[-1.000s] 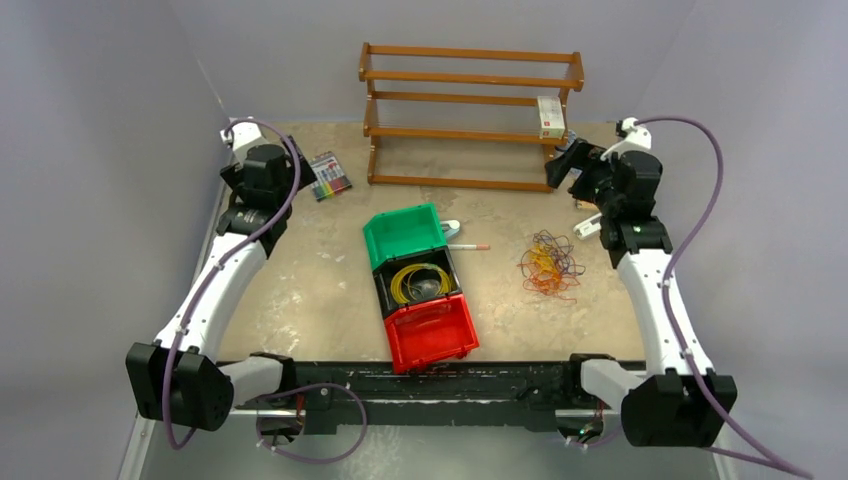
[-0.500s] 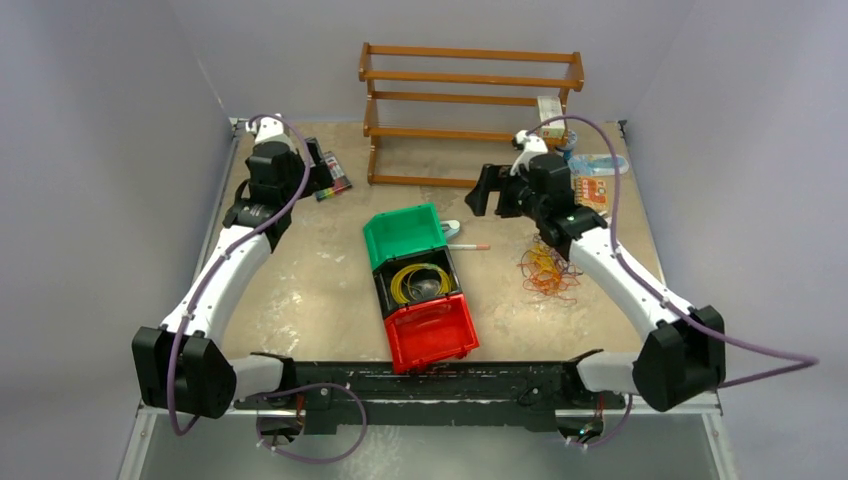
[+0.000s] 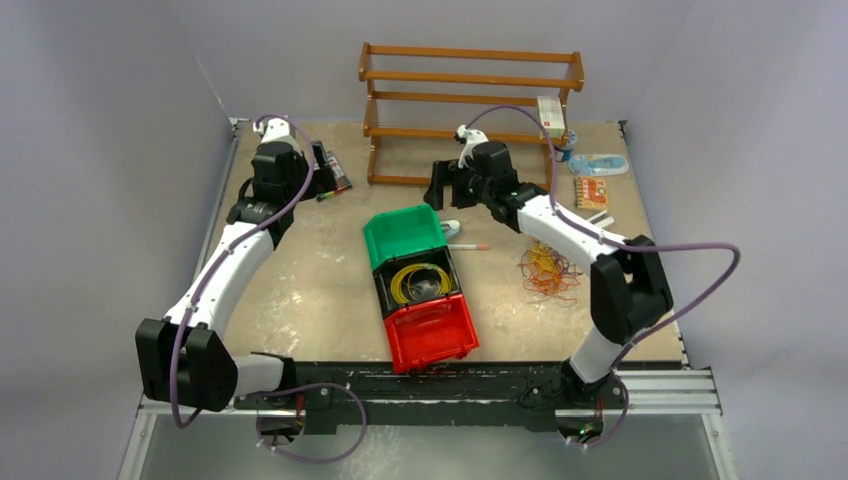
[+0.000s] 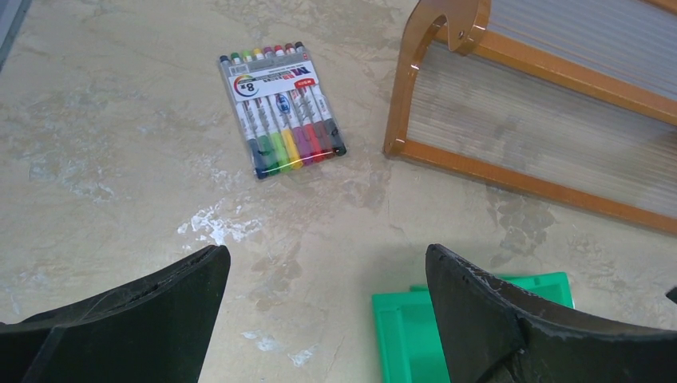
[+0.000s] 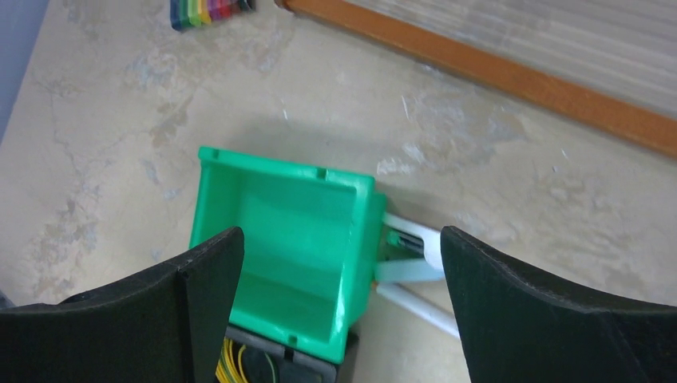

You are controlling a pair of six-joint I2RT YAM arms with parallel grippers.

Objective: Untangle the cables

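Note:
A tangled bunch of thin orange, yellow and dark purple cables (image 3: 548, 268) lies on the table right of the bins. Yellow cable loops (image 3: 420, 283) lie coiled in the black bin, and their edge shows in the right wrist view (image 5: 231, 359). My right gripper (image 3: 440, 186) is open and empty above the far end of the green bin (image 5: 279, 231), well left of the tangle; it shows open in its wrist view (image 5: 342, 235). My left gripper (image 3: 305, 183) is open and empty at the back left, over bare table (image 4: 326, 254) near the marker pack.
Green (image 3: 405, 235), black and red (image 3: 432, 333) bins stand in a row mid-table. A wooden shelf (image 3: 470, 110) stands at the back with a small box (image 3: 550, 115). A marker pack (image 4: 279, 108), a white pen (image 3: 468, 246) and packets (image 3: 592, 192) lie around.
My right arm has swung left from the back right corner to above the green bin's far end. My left gripper has shifted slightly towards the marker pack.

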